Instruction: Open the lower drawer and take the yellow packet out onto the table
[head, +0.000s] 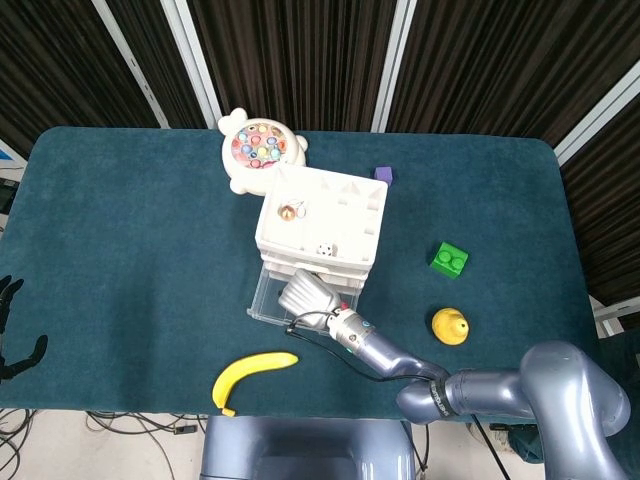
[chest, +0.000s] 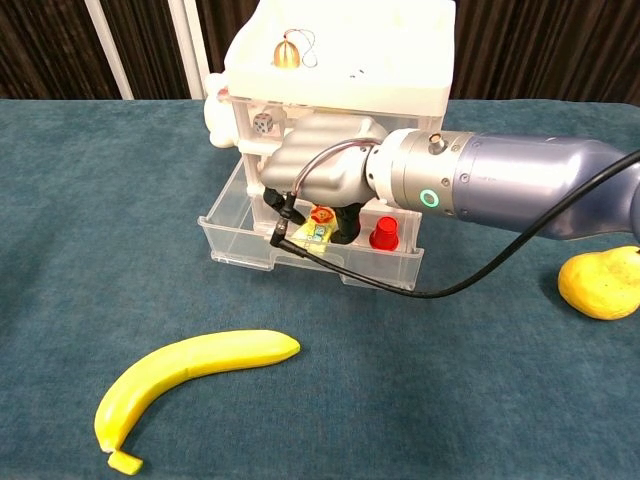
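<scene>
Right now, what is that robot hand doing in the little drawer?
The robot's right hand is reaching down into the open lower drawer of the white cabinet. Its fingers are right at the yellow packet, which lies in the drawer beside a small red cup. I can't tell whether it has a grip on the packet. A banana lies on the table in front.
</scene>
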